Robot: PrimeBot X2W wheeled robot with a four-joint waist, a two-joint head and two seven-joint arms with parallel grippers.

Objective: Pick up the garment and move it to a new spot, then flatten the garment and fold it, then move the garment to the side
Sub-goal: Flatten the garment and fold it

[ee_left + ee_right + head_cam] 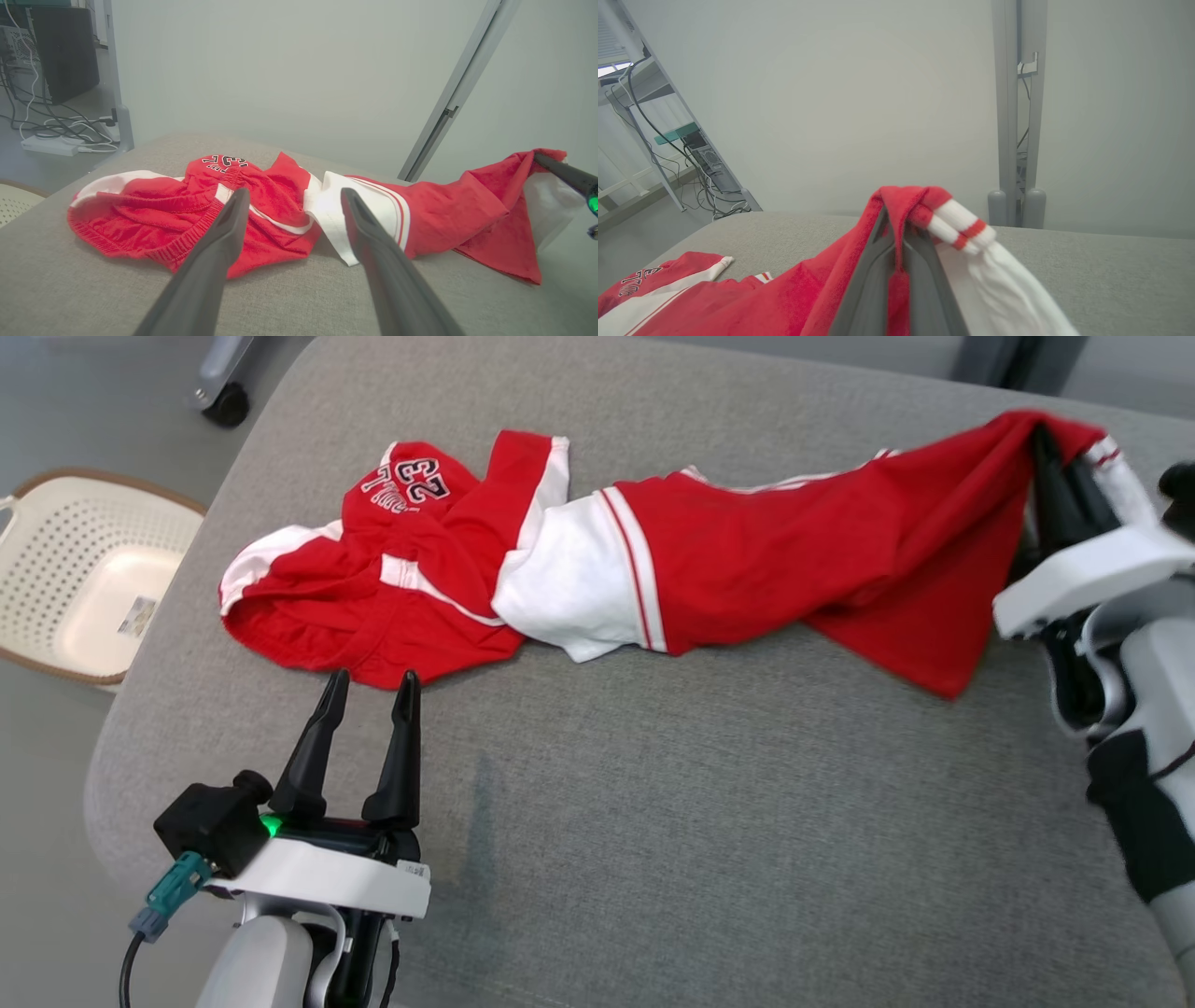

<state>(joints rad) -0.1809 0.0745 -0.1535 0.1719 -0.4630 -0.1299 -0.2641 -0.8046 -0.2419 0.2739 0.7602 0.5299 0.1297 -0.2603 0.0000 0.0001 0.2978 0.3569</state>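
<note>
Head view: our right hand (1053, 446) is closed on one end of the garment (794, 541), which lies lengthwise across the tabletop (653, 821); its other, bunched end lies just beyond our left hand (373, 679), open and nearer to it.

The left tool (373, 681) sits low, its 2 fingers spread apart and pointing forward. The right tool (1060, 457) stands higher at the right, fingers pressed together on the garment (840, 541).
</note>
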